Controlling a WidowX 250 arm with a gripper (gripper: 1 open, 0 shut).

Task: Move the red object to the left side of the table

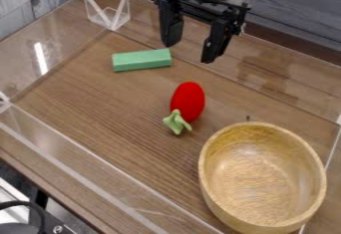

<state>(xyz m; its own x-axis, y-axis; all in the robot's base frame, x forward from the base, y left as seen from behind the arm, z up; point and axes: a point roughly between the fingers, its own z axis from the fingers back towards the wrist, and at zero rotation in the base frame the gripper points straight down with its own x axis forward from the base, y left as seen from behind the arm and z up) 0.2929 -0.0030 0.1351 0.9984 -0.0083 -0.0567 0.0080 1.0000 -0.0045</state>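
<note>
Red object (188, 100) mid-table, ungrasped; gripper (190, 37) poised beyond it (fingers spread wide, empty), likely readying descent before carrying left.

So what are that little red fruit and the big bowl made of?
The red object looks like soft fabric: matte skin with no shine, and a pale green cloth-looking stem. The bowl looks like light wood with a matte finish: fine grain lines run across its inside. Neither can be told for sure by look alone.
</note>
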